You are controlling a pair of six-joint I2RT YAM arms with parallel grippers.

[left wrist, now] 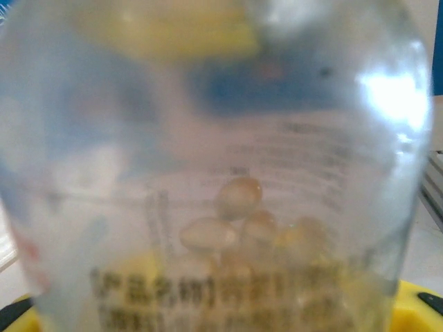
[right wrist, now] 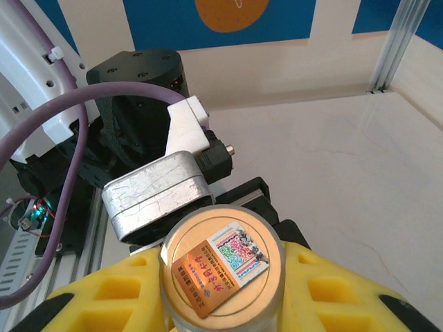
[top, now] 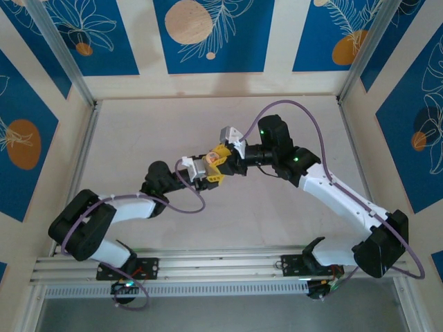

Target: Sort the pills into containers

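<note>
My left pincer [top: 205, 171] is clenched around the body of a clear bottle [top: 212, 161], held above the table [top: 208, 117] in the middle of the workspace. In my left wrist view the bottle sits so near the lens that its printed label blurs. The pills [left wrist: 239, 218], pale amber capsules, lie heaped against its lower wall. That is where the task's things are: all together inside the bottle, unsorted. I judge that I grip the body this way to brace it, so it cannot turn or slip while my other arm works on its end.

Moving right, my right pincer [top: 224, 158] meets the bottle head-on. In my right wrist view its yellow fingers [right wrist: 332, 294] press against both sides of the bottle's round end, so I read this pincer as grasping that end. A square sticker [right wrist: 218, 266] with a printed code covers the face; whether this is the cap or the base I cannot tell. Just behind it stands the silver camera housing [right wrist: 156, 194] of my left wrist, which shows how closely my two arms face each other.

If it is the cap, the step in hand looks like twisting it off, with pouring and sorting not yet begun.
</note>
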